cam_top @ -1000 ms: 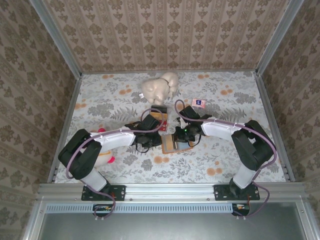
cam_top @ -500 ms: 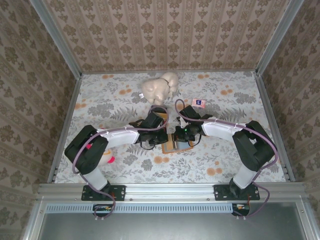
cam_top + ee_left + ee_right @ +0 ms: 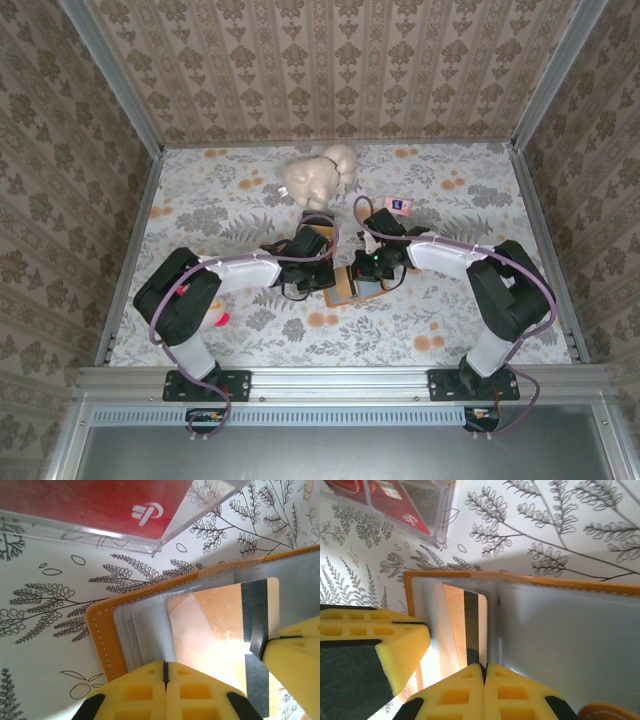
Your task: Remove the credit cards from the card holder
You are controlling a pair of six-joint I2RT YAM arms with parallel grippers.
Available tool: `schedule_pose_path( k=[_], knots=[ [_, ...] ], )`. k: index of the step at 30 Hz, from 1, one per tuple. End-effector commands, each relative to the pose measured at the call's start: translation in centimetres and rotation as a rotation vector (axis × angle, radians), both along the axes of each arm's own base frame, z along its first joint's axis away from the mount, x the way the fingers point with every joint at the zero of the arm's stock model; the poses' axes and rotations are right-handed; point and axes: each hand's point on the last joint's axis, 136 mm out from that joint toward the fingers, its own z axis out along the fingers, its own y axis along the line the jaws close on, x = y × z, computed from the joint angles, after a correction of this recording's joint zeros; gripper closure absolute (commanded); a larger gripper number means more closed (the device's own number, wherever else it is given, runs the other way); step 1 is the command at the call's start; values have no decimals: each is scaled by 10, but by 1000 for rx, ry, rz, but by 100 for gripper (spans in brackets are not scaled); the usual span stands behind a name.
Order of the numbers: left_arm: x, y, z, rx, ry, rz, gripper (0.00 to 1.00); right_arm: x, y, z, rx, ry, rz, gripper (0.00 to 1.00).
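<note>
The tan card holder (image 3: 343, 291) lies open on the floral table between both grippers. In the left wrist view its orange rim (image 3: 100, 640) frames grey pockets, and a pale credit card (image 3: 220, 615) with a black stripe sticks out of one. My left gripper (image 3: 165, 666) is shut, its tips pinching the pocket's edge beside that card. My right gripper (image 3: 484, 669) is shut on the striped card's (image 3: 454, 615) long edge, next to the holder's fold (image 3: 497, 610). From above, the left gripper (image 3: 325, 275) and right gripper (image 3: 366, 270) meet over the holder. Red credit cards (image 3: 100, 500) lie in a clear box.
The clear plastic box (image 3: 318, 234) sits just beyond the holder, close to both wrists. A cream plush toy (image 3: 320, 175) stands farther back. A small pink packet (image 3: 397, 206) lies at the back right. Metal rails (image 3: 135, 260) edge the table.
The left arm has swung right to the holder's left side and its gripper has closed there. The right gripper has stayed shut at the holder.
</note>
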Motion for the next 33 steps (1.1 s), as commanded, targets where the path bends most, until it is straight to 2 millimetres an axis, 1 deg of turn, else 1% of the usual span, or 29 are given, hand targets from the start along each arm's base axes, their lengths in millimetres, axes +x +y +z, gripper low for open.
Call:
schedule_pose_path(
  k=[1, 3, 5, 11, 15, 18, 20, 23, 27, 30, 33],
  knots=[
    [-15, 24, -21, 97, 62, 25, 96, -11, -15, -17, -46, 46, 9, 100],
    [-15, 22, -22, 93, 62, 19, 96, -12, -7, -16, 0, 53, 26, 99],
    [-13, 21, -22, 91, 62, 18, 96, -14, 1, -14, 53, 65, 41, 96],
    [-16, 22, -26, 101, 74, 14, 97, -17, 12, -15, 120, 87, 56, 80],
    [-17, 23, -29, 108, 82, 13, 97, -17, 17, -16, 155, 100, 59, 77],
    [-18, 24, -29, 114, 83, 15, 98, -17, 19, -17, 163, 105, 55, 78],
    [-18, 25, -29, 117, 81, 17, 98, -17, 18, -18, 159, 106, 54, 81],
    [-18, 27, -29, 126, 80, 19, 98, -15, 10, -19, 109, 92, 35, 90],
    [-18, 30, -29, 136, 78, 21, 98, -15, -4, -19, 59, 76, 10, 95],
    [-19, 30, -29, 136, 78, 18, 97, -14, -17, -14, 51, 62, -15, 97],
    [-16, 26, -22, 118, 68, 11, 94, -12, -24, 0, 83, 24, -31, 98]
  ],
)
